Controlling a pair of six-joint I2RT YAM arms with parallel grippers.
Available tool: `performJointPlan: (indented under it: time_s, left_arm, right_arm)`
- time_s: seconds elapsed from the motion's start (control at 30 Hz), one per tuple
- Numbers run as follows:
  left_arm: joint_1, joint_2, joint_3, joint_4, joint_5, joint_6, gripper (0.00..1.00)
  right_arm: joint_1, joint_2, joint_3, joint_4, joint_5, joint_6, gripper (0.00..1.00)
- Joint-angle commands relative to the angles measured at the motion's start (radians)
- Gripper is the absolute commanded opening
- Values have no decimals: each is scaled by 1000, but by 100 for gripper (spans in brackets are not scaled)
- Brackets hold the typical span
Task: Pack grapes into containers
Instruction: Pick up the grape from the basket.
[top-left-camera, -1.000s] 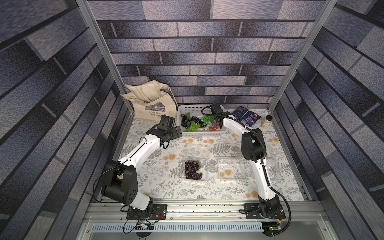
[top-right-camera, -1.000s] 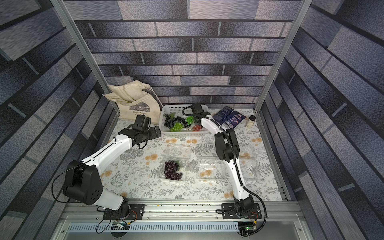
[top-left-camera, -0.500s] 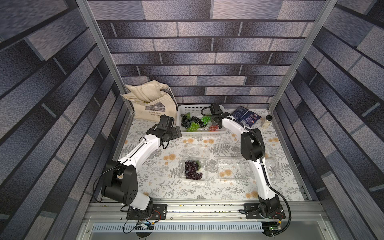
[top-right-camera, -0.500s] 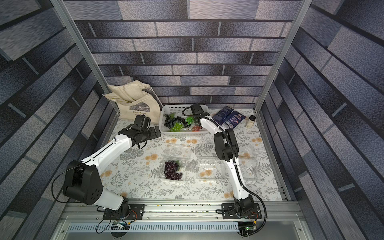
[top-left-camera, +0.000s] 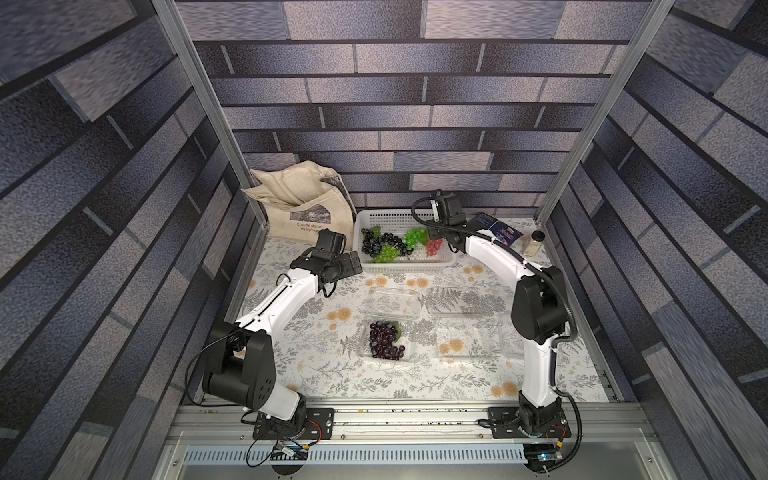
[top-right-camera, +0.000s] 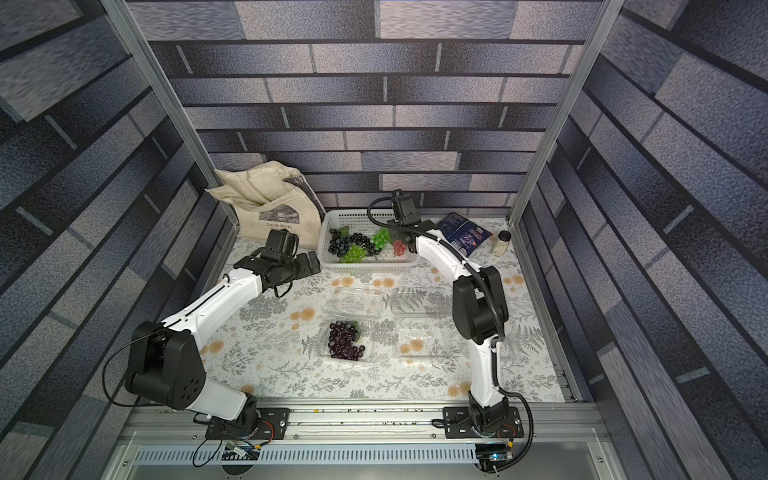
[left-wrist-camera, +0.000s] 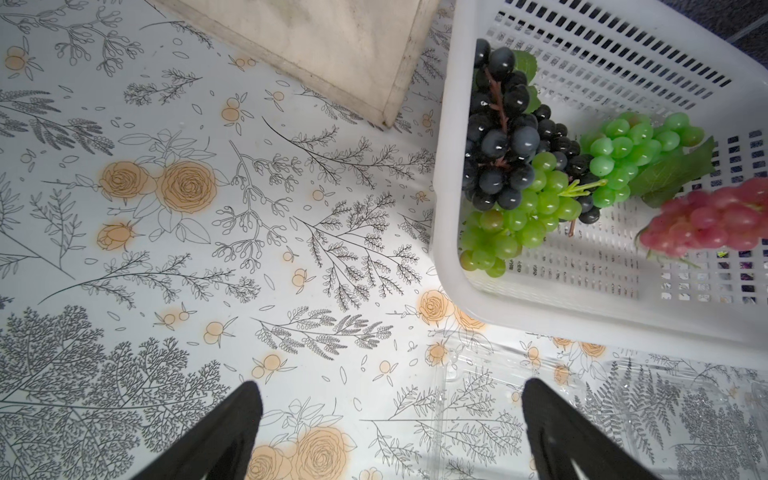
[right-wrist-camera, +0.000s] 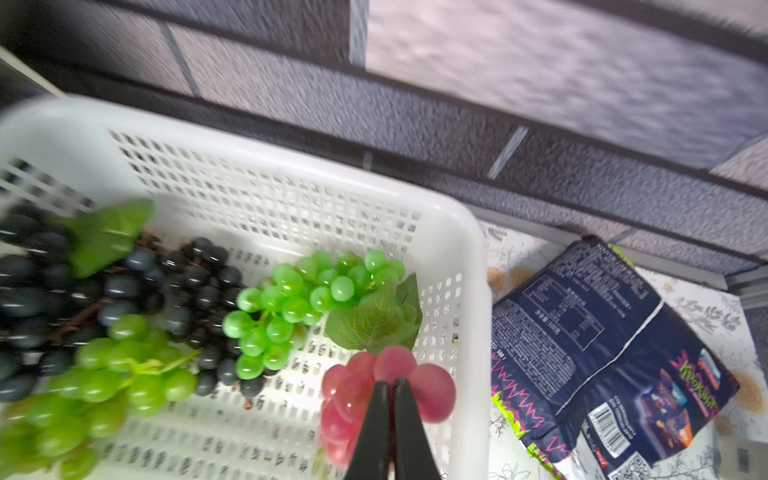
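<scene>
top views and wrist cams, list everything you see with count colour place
basket: one, white perforated, back middle of table
black grapes: two bunches, basket's left end
green grapes: two bunches, basket's middle
red grapes: one bunch, basket's right end
clamshell containers: two plain, perhaps a third behind the right arm, clear, table middle
purple grapes: one bunch, dark, in the left-hand container
tote bag: one, beige, back left corner
snack bag: one, dark blue, right of basket
jar: one, clear, dark lid, back right
left claw: open, black, beside basket
right claw: shut on the red grapes
</scene>
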Motion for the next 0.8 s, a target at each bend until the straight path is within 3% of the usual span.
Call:
performJointPlan:
  time_s: [0.0, 0.4, 0.77]
  left_arm:
    - [-5, -52, -3, 8, 10, 5, 100]
    - [-23, -112, -26, 16, 8, 2, 100]
    - [-59, -194, -94, 36, 4, -5, 100]
  right_arm:
    - [-4, -79, -48, 67, -84, 21, 0]
    - [27, -303, -207, 88, -240, 61, 0]
    - [191, -538, -374, 41, -220, 47, 0]
